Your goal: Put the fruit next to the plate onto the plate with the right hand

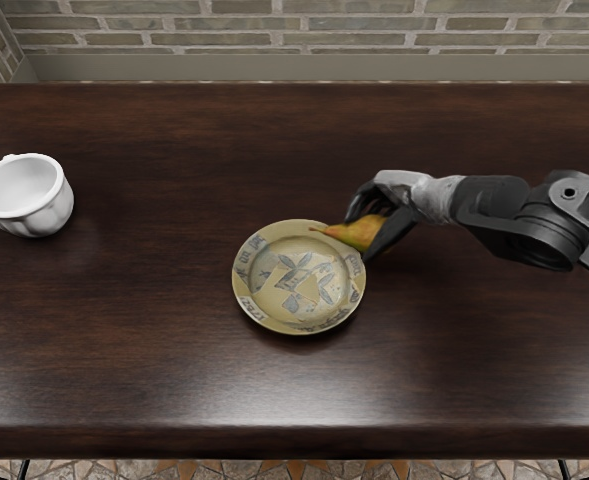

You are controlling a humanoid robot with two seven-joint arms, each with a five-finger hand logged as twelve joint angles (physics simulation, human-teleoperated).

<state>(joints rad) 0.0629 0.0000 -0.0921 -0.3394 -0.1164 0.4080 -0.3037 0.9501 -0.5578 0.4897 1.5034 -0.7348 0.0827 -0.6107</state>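
The right hand (386,212) has the pear (359,233) wrapped in curled fingers at the plate (246,292) rim; carry it to centre, lower gently, then release

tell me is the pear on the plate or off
Not on it yet: the right robot hand grips the pear sideways at the plate's upper-right rim, only its stem end over the edge. Touching it: cannot tell.

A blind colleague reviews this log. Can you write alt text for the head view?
The right hand, its arm entering from the right, grips a yellow-brown pear at the far right rim of a patterned plate on a dark wooden table. A white bowl sits far left.
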